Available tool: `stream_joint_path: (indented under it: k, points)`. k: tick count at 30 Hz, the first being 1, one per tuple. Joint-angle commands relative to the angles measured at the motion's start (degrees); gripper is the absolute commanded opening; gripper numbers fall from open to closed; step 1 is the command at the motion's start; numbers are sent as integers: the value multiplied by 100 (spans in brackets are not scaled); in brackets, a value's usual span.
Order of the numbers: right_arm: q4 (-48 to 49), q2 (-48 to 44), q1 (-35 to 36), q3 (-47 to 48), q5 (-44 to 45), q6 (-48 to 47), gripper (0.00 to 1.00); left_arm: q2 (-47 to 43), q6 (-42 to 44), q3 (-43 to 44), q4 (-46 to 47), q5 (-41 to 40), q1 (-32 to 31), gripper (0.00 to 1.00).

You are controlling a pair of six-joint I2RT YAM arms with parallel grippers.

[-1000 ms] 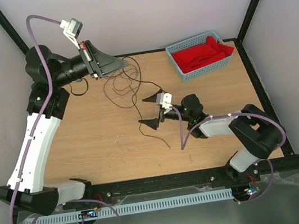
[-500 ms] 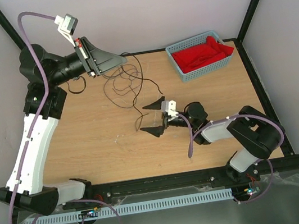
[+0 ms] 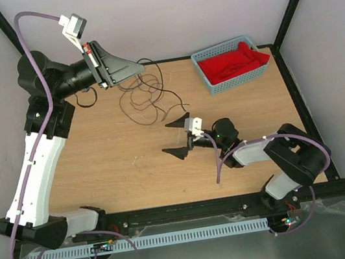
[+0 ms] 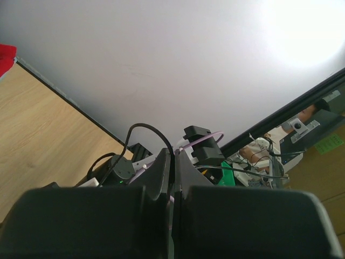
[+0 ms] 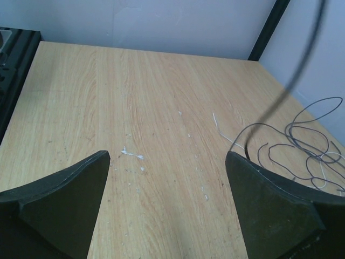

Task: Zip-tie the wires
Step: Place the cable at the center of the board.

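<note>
Holding: left claw (image 3: 142,68), clenched on the wires (image 3: 143,100) at the worktop's (image 3: 99,161) 11 o'clock, raised with a black wire hanging down. Right claw (image 3: 166,138), released wide, low at centre, probably lined up for the wire's free end hanging at its 1 o'clock

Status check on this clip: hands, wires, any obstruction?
Left hand shut on wires, raised at far edge. Right hand open, empty. Held wire's end hanging loose beside wires. Basket far right, out of the way.
</note>
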Motion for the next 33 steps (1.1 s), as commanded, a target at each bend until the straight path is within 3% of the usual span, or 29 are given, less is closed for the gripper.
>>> stream_joint_path:
  k: [1, 15, 20, 21, 28, 33]
  points:
    - [26, 182, 53, 348, 360, -266, 99, -69, -40, 183, 183, 65, -31, 0]
    - [386, 896, 56, 732, 1069, -436, 99, -62, -138, 285, 178, 158, -154, 0]
    - [422, 913, 51, 651, 1056, -275, 73, -45, -115, 283, 186, 181, -154, 0]
    - [420, 905, 55, 613, 1102, -250, 71, -37, -111, 273, 186, 178, -154, 0]
    - [694, 1018, 58, 554, 676, 101, 82, -1, -124, 248, 185, 169, -162, 0]
    - [1083, 1093, 60, 339, 310, 248, 83, -9, -117, 250, 182, 165, -158, 0]
